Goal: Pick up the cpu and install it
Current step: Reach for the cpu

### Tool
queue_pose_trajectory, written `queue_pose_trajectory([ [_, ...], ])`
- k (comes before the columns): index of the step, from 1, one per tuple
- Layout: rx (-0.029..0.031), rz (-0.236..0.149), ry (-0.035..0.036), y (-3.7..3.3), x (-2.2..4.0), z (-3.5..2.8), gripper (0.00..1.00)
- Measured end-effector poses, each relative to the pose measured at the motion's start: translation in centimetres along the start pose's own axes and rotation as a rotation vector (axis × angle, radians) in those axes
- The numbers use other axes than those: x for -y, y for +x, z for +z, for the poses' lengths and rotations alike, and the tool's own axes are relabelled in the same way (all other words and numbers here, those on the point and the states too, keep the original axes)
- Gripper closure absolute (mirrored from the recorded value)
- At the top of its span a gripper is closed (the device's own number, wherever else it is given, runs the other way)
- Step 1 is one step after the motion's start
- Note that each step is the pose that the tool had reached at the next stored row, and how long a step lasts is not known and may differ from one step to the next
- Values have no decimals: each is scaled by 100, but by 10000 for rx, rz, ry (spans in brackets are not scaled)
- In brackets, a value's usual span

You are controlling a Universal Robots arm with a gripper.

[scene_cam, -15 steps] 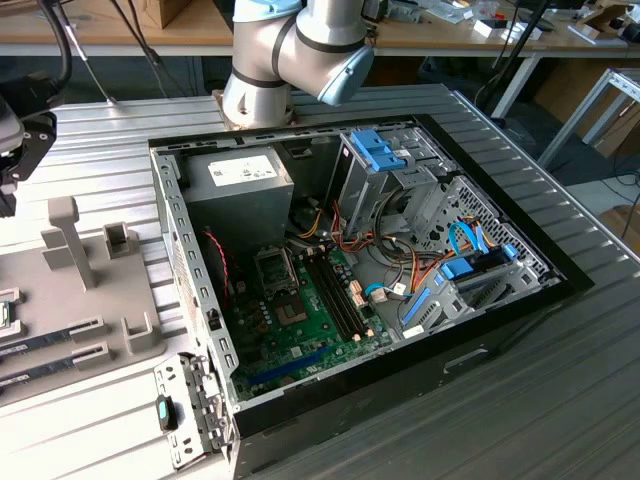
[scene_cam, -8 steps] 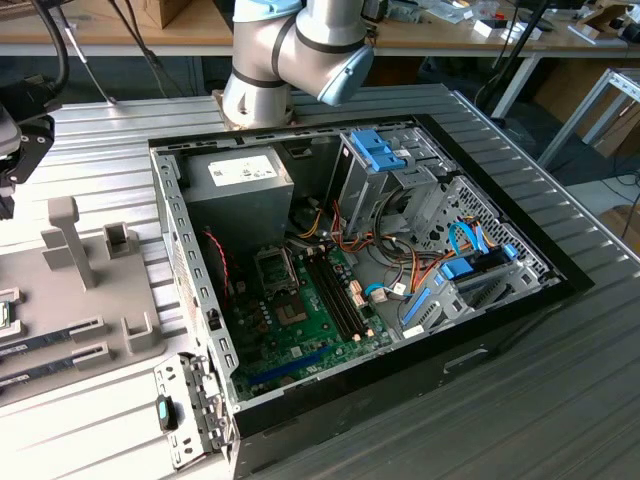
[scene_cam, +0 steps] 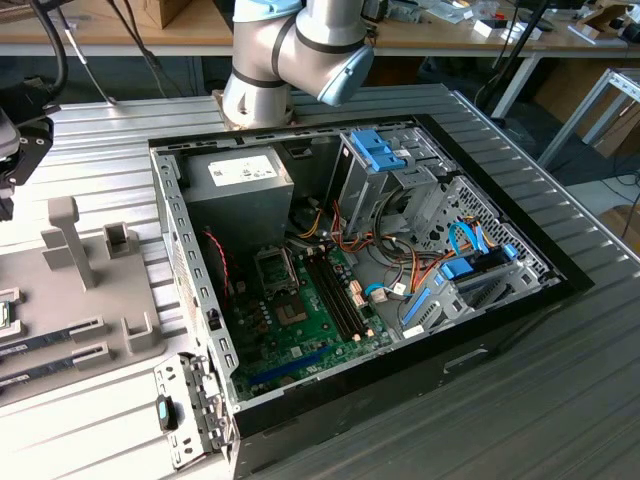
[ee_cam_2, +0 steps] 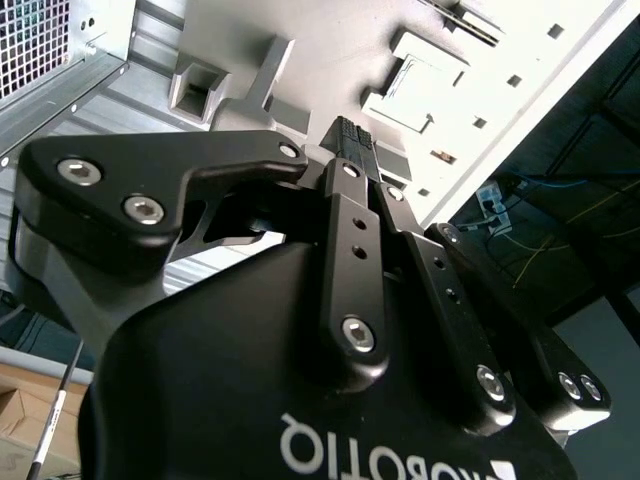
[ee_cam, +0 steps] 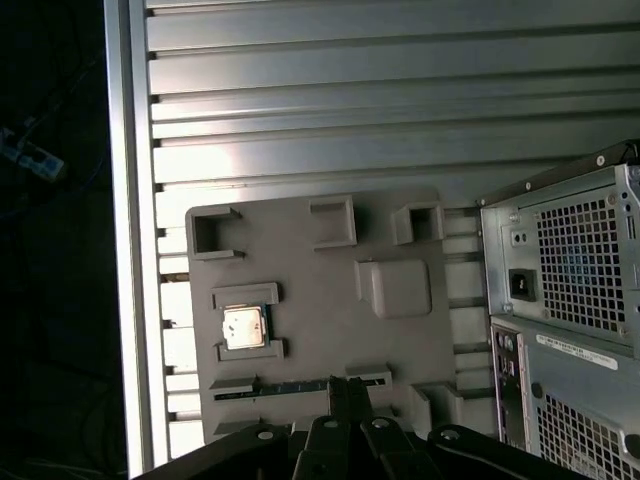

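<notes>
claw: gripper [ee_cam: 347, 388] is pinched shut in both wrist views, fingertips together with nothing between them, so it's carrying zip right now

right under it: the fingertips hang over the edge of the grey holder tray [ee_cam: 320, 270], about over a memory stick [ee_cam: 285, 385] lying in its slot, not over the chip

cpu: the cpu [ee_cam: 243, 327] sits flat, silver top up, in its little bracket nest on that same tray, off to one side of the fingertips and clearly apart from them

step in hand: looks to me like the approach for the pick, nothing grabbed yet

doing it well: imo the jaws have to be spread wider than the chip before going down. Line up square with its sides, take it by two opposite edges, and stay off the nest's corner brackets. Keep it dead level, a tilted chip is a pain at the socket

watch out: the memory stick is just beside the nest, easy to clip

further off: the computer case [ee_cam: 570, 260] stands next to the tray on the slatted table [ee_cam: 350, 100]

farthest: in the exterior view the socket [scene_cam: 275, 266] is on the board, just below the power supply [scene_cam: 240, 190]. No chip in it that I can make out
</notes>
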State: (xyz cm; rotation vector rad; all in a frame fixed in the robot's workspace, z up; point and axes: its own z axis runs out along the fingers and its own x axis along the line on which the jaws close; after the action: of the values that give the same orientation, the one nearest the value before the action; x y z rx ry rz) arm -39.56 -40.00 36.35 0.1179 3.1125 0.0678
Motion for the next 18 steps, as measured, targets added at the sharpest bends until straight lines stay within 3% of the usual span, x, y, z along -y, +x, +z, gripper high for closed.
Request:
queue_pose_trajectory([
  [18, 0, 0, 0, 70, -13, 71, 89],
])
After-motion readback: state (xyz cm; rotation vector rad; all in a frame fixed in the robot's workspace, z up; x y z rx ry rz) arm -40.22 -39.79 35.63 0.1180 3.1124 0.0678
